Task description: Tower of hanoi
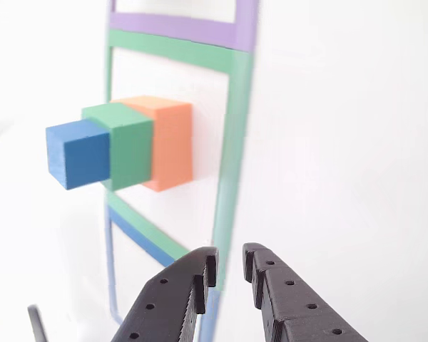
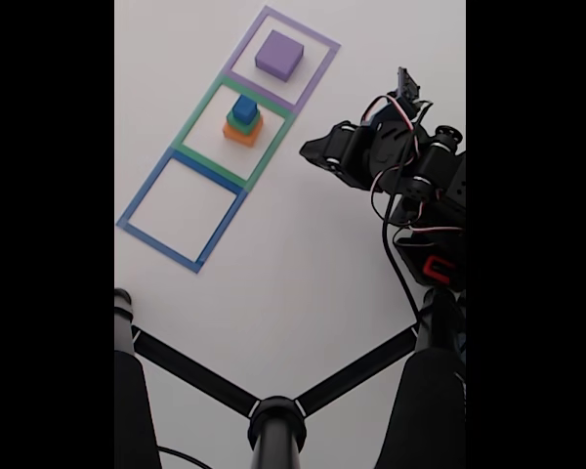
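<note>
Three blocks stand stacked ahead of the pincer (image 1: 230, 265) in the other view: the orange block (image 1: 172, 142) at the base, the green cube (image 1: 128, 146) on it, and the blue cube (image 1: 77, 153) last, each touching the next. This view lies on its side, so the stack points to the left. It sits inside the green taped outline (image 1: 232, 164), beyond the black fingertips (image 1: 203, 267) and to their left. The two jaws stand a little apart with only a narrow gap between them, and nothing is pinched there.

In the fixed view the pincer (image 2: 317, 153) hangs over the white table (image 2: 303, 264), just to the right of the green outline and apart from the stack. The purple block (image 2: 279, 55) lies alone in the purple taped outline (image 2: 314, 73), farther up and left of the pincer. The blue taped outline (image 2: 166, 244) lies lower left of it. A black stand (image 2: 276, 425) rises at the bottom edge.
</note>
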